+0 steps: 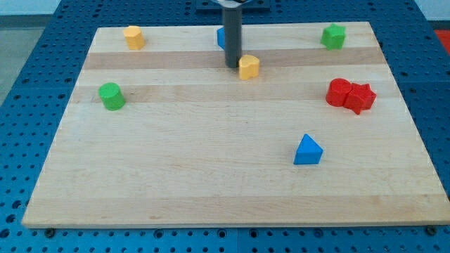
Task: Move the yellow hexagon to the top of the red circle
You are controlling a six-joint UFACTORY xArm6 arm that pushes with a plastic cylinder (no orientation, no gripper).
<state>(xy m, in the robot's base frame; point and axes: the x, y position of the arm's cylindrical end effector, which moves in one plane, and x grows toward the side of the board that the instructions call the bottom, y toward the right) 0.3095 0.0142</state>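
My tip (233, 67) rests on the board near the top centre. A yellow block (248, 67), which looks notched like a heart, sits against the tip's right side. A second yellow block (134, 36), which looks like the hexagon, lies at the top left, far to the tip's left. The red circle (339, 92) lies at the right, touching a red star (361, 98) on its right side.
A blue block (221, 36) is partly hidden behind the rod at the top. A green block (333, 36) sits at the top right, a green circle (111, 95) at the left and a blue triangle (308, 150) at the lower right. The wooden board's edge (232, 223) runs along the bottom.
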